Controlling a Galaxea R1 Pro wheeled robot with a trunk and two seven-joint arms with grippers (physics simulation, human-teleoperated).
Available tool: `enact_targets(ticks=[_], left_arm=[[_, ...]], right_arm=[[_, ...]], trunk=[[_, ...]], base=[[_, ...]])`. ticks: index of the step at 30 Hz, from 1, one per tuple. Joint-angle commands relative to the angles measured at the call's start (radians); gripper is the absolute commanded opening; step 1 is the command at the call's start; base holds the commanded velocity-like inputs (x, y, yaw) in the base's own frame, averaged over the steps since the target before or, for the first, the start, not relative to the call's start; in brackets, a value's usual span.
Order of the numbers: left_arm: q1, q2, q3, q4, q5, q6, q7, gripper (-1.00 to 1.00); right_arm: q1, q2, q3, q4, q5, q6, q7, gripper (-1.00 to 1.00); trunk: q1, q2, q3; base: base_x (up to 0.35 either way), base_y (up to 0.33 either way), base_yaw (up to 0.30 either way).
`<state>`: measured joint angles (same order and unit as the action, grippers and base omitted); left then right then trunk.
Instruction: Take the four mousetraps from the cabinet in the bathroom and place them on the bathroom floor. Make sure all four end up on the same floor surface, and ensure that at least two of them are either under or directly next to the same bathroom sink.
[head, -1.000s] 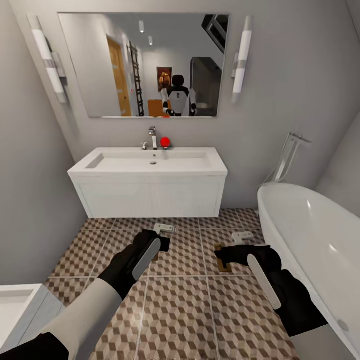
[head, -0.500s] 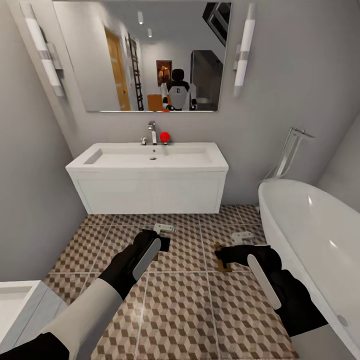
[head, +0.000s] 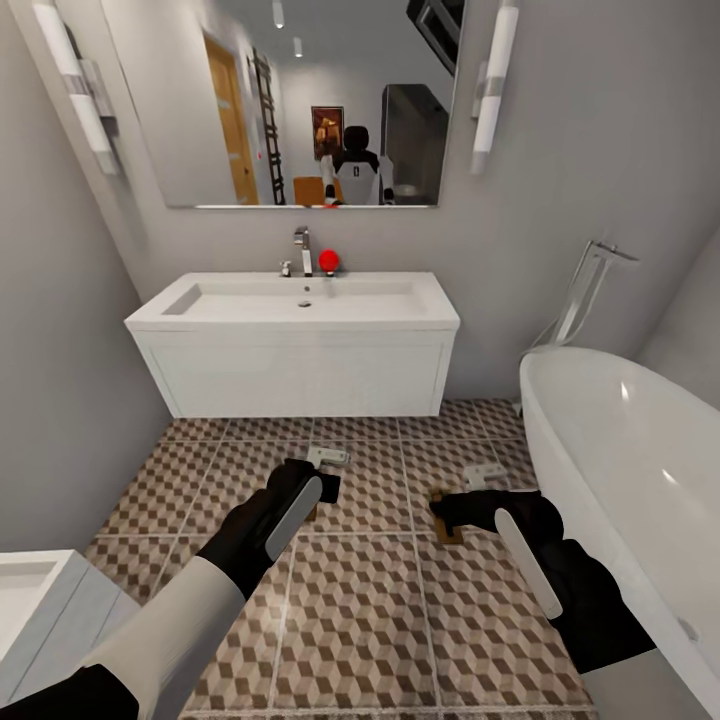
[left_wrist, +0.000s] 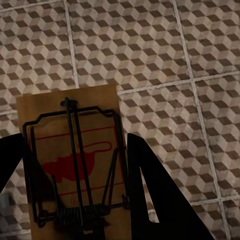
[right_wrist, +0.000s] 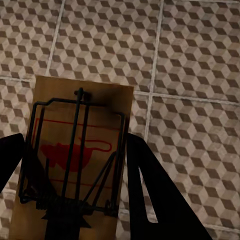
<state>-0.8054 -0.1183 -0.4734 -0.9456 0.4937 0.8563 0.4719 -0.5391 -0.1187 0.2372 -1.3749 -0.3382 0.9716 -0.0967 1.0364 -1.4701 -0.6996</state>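
A two-armed robot is standing in a simulated bathroom, facing the sink (head: 300, 300), with each arm reaching out over the bathroom floor (head: 370, 620) and each carrying a trap. The left gripper (head: 322, 492) is clamping its fingers (left_wrist: 150, 190) on either side of a mousetrap (left_wrist: 72, 165), a tan board with a red mouse print under dark wire, seen close up from the left wrist. The right gripper (head: 445, 512) is gripping a second mousetrap (right_wrist: 77, 160) the same way, its board edge peeking out below the jaws in the head view. Both traps are hanging above the cube-patterned tiles, not resting on them.

Two small pale objects (head: 328, 457) are moving with the grippers, just beyond them in the head view (too small to identify with confidence; they are not traps already set down).

The step in hand appears to be delivery: carrying this pair toward the sink. The next move is likely calling for lowering both arms until the boards are lying flat on the tiles beside the sink unit, then opening the fingers, well away from the bathtub (head: 640, 470) at the right.
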Motion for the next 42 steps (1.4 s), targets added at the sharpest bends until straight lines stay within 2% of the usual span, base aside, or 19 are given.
enact_targets(ticks=[1, 42], left_arm=[[-0.001, 0.0, -0.002, -0.001, 0.007, 0.003, 0.008, -1.0], [0.0, 0.0, -0.002, -0.001, 0.007, 0.002, 0.009, -1.0]], right_arm=[[-0.001, -0.001, 0.002, -0.001, -0.013, 0.003, -0.012, -1.0], [-0.001, -0.001, 0.002, -0.001, -0.013, 0.001, -0.013, -1.0]], trunk=[[0.004, -0.008, -0.006], [0.161, -0.295, -0.202]], base=[[0.0, 0.0, 0.0], [0.0, 0.0, 0.0]])
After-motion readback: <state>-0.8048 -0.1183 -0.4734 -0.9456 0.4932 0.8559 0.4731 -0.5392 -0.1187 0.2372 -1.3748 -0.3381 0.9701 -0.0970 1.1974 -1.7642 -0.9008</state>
